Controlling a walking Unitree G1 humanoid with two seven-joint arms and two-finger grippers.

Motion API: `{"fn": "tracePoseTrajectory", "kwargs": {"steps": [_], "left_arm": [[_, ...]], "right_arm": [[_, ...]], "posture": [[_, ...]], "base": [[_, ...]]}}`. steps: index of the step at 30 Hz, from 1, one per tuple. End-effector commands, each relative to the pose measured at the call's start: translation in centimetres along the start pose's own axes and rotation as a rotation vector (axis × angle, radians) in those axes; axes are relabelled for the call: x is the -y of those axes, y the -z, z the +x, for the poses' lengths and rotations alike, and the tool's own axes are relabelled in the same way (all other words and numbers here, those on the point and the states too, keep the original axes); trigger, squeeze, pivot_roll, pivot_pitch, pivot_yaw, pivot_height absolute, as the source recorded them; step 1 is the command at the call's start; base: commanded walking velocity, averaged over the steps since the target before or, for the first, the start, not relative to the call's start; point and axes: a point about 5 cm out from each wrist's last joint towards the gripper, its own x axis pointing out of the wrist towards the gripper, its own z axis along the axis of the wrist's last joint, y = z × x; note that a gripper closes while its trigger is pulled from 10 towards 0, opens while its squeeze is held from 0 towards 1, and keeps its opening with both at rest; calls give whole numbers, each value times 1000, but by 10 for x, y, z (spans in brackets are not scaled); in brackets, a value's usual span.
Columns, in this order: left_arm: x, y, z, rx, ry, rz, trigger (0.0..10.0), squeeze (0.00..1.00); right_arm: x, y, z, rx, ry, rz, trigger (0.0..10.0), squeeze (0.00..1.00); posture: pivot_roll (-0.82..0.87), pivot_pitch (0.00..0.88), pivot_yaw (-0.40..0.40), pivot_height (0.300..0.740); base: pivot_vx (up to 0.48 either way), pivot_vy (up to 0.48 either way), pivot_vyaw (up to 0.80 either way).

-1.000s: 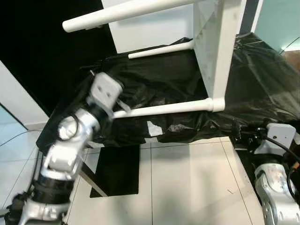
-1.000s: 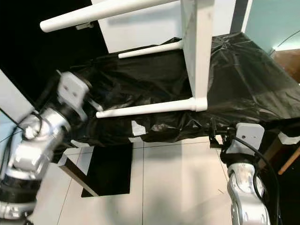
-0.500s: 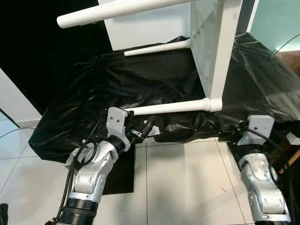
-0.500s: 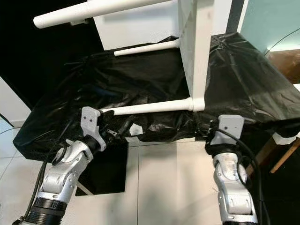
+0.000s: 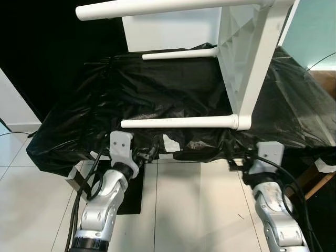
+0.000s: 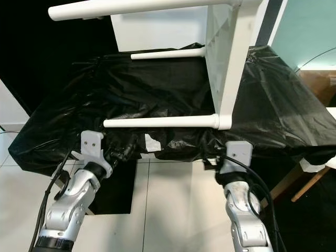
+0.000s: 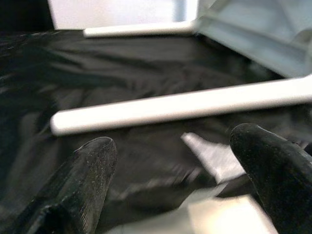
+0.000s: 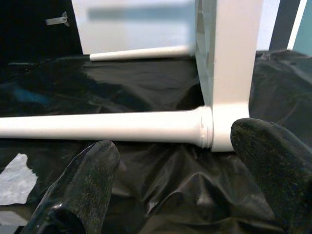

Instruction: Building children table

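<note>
Children table (image 5: 247, 58): white, tipped on its side on the black plastic sheet (image 5: 173, 89); top panel stands nearly upright toward the right of the sheet, legs running out horizontally to the robot's left.
Near leg (image 5: 178, 123): lowest one, lying just above the sheet close to its front edge, free end pointing left (screwed end meets the panel's lower corner).
Far leg (image 5: 178, 53): parallel, toward the sheet's back edge.
Top leg (image 5: 168, 7): highest, well above the sheet.
Black plastic sheet: crinkled, draped over a raised surface, hanging a little past its front edge, well above the tiled floor (image 5: 184, 210).
White scrap (image 5: 169, 142): small pale patch on the sheet's front drape, under the near leg.
Left gripper (image 7: 170, 195): low at the sheet's front edge, below the near leg's free end; fingers (image 7: 87, 175) spread wide, nothing between them, no contact with the leg.
Right gripper (image 8: 170, 190): at the front edge beneath the joint of near leg and panel; fingers (image 8: 263, 165) wide apart, empty, aimed at that joint (apart from it).
Background: white panel (image 5: 168, 26) behind the back edge; dark area to the left.
</note>
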Motion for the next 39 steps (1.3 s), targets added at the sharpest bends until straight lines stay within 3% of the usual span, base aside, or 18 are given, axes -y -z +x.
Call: {"fn": "tracePoseTrajectory", "kwargs": {"steps": [1, 7, 13, 39], "left_arm": [[-1, -2, -2, 15, -4, 19, 10000, 0], [-5, -3, -13, 14, -30, 2, 10000, 0], [-9, -6, -24, 24, -47, -13, 10000, 0], [-6, -14, -19, 38, 14, 7, 10000, 0]], "right_arm": [[2, 2, -3, -3, 14, -8, 10000, 0], [2, -6, -14, 32, 18, 11, 10000, 0], [-7, -1, -37, -1, 17, 33, 10000, 0], [-4, -2, -34, 10, 61, 8, 10000, 0]], "posture": [[16, 0, -5, 740], [2, 0, 6, 740], [-5, 0, 13, 740], [-14, 0, 37, 740]], "base": [[0, 0, 0], [0, 0, 0], [0, 0, 0], [19, 0, 0]]}}
